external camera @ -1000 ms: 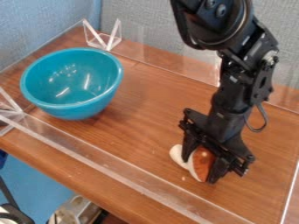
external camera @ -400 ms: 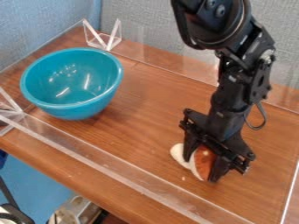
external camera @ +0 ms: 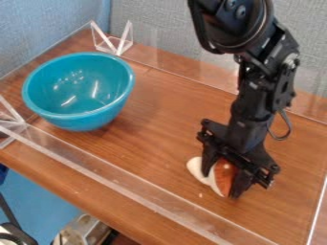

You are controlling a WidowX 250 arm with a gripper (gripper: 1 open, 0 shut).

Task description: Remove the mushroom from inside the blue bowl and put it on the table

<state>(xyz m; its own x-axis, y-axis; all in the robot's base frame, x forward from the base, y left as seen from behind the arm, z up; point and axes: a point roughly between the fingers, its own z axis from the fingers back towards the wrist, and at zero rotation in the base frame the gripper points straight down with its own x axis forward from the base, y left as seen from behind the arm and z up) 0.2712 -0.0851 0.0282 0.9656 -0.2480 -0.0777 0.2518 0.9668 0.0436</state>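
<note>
Placing step, mushroom down on the table, well apart from the bowl.

Brown wooden table (external camera: 153, 96) with low clear walls; blue bowl (external camera: 79, 89) at the far left, empty inside as far as can be seen. Black gripper (external camera: 228, 178) pointing straight down near the front wall, pinching the mushroom (external camera: 220, 175), orange cap between the jaws, pale stem poking out left, seemingly touching the wood. Next, probably: spread the jaws, then lift straight up without knocking it over.
</note>
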